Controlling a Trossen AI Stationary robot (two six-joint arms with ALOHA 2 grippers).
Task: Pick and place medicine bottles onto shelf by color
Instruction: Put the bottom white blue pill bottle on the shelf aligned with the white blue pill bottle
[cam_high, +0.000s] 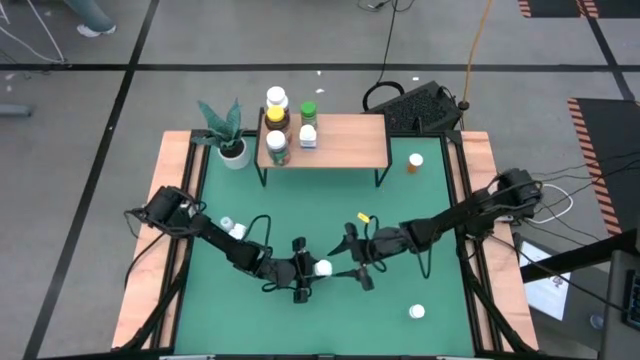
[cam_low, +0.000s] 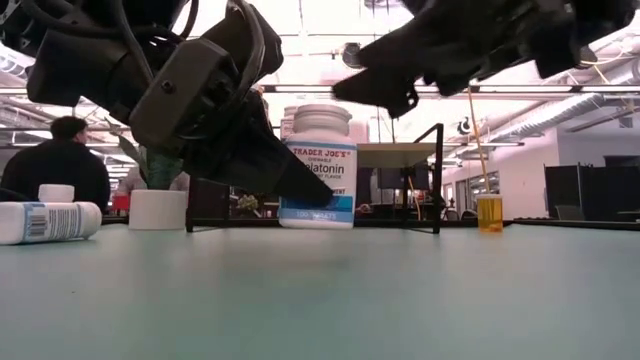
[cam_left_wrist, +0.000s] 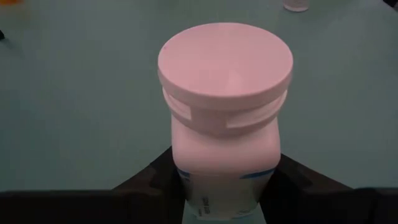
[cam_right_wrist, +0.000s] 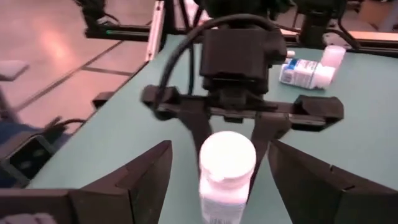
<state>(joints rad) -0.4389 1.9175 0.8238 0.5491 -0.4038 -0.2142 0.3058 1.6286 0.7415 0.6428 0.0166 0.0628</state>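
Observation:
My left gripper (cam_high: 305, 272) is shut on a white bottle with a blue label and a white cap (cam_high: 322, 268) at mid-table, seen large in the left wrist view (cam_left_wrist: 225, 93). My right gripper (cam_high: 352, 262) stands open just to its right, facing it. Its fingers (cam_right_wrist: 149, 180) are apart from the bottle (cam_right_wrist: 227, 165). At the far side the wooden shelf (cam_high: 345, 140) stands on black legs. Several bottles stand on its left part, among them an amber one (cam_high: 276, 102) and a green one (cam_high: 309, 110). My left gripper pinches the bottle's body below the shoulder (cam_left_wrist: 181, 177) between its two fingers (cam_left_wrist: 146, 183), one on each side of the label. The fingers come from the table's left, slanting a little downward. The bottle stands upright, cap up, a little clear of the table (cam_low: 318, 165).
A white bottle lies on its side (cam_high: 232, 228) at the left. An orange bottle (cam_high: 415, 162) stands right of the shelf, and another white-capped one (cam_high: 417, 312) near the front right. A potted plant (cam_high: 231, 140) stands left of the shelf. A small yellow piece (cam_high: 363, 217) is on my right gripper's cable.

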